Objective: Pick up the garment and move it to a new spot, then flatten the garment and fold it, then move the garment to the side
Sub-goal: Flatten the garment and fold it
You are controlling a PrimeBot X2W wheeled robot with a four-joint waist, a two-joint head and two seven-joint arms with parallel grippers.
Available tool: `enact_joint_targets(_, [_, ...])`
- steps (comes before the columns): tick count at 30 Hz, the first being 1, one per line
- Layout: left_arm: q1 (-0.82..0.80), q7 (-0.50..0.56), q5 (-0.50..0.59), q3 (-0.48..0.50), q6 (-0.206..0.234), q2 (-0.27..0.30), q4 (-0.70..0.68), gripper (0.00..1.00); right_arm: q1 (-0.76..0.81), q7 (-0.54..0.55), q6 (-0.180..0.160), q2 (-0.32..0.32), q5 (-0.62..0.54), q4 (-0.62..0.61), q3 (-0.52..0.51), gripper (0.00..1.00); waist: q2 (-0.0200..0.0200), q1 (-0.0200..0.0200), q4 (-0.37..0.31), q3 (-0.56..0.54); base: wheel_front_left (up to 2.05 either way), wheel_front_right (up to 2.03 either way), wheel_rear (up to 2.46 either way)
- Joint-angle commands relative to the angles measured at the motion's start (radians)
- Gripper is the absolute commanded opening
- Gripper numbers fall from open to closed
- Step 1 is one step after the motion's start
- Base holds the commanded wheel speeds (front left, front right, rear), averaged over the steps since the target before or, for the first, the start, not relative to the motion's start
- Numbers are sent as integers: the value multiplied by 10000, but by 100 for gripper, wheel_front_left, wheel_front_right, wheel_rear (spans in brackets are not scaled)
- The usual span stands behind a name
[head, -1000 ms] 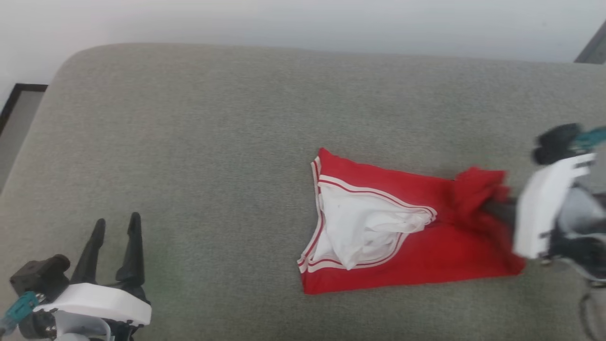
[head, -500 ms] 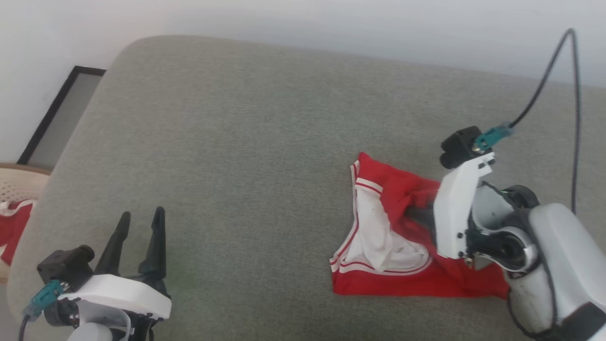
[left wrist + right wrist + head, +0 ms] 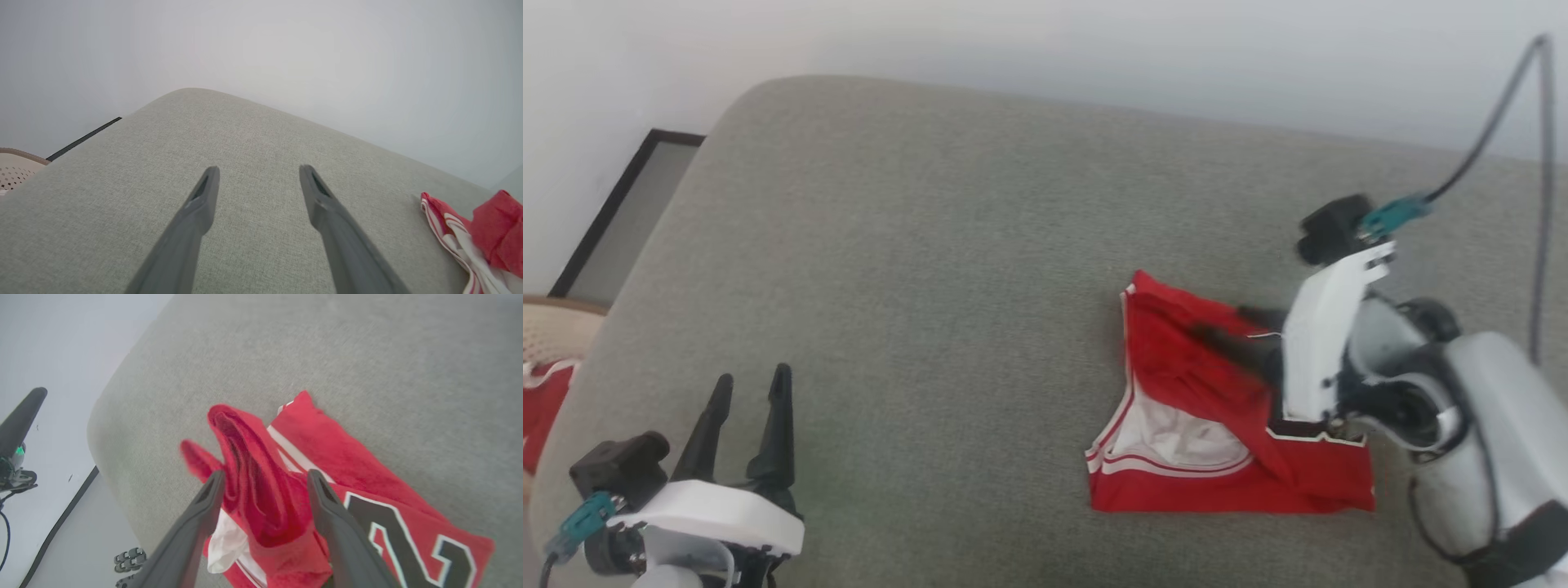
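The garment [image 3: 1168, 367], bright red with a white panel and striped trim, lies partly doubled over itself on the grey cushion [image 3: 931, 245], right of centre. My right gripper [image 3: 1225, 324] hovers over its upper part, fingers pointing left. In the right wrist view the right gripper [image 3: 265, 473] is open, a loose raised fold of the garment [image 3: 367, 473] standing between its spread fingers; dark lettering with white outlines shows at lower right. My left gripper [image 3: 753, 376] rests open at the lower left, far from the cloth. The left gripper [image 3: 258, 169] holds nothing, with the garment [image 3: 490, 228] off to its right.
A pale perforated basket [image 3: 556, 327] with another red cloth sits beyond the cushion's left edge, beside a dark-framed panel [image 3: 629, 196]. A black cable [image 3: 1494, 139] rises from the right wrist. A light wall runs behind the cushion's rounded far edge.
The right gripper drew the garment's right end leftward over the white panel, then its fingers spread apart. The head camera shifted. The left arm kept its pose.
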Motion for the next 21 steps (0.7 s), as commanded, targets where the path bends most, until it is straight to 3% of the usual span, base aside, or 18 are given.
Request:
enact_joint_targets(1, [60,-26,-73,64,-33,56,-46,100,123,-154,-3,-131,74,-124,-119,100,-1,0,-155,-58,0,0,0])
enact_joint_targets(11, [339,-36,72,369,-7,206,-211,100,860,-1327,-3,-627,-153,-682,-1390,100,-1,0,-953,-206,0,0,0])
enact_joint_targets(21, [686,-41,167,682,-36,472,-215,100,1920,-3342,-3,-991,-550,-585,-2505,100,-1,0,-1877,-505,0,0,0])
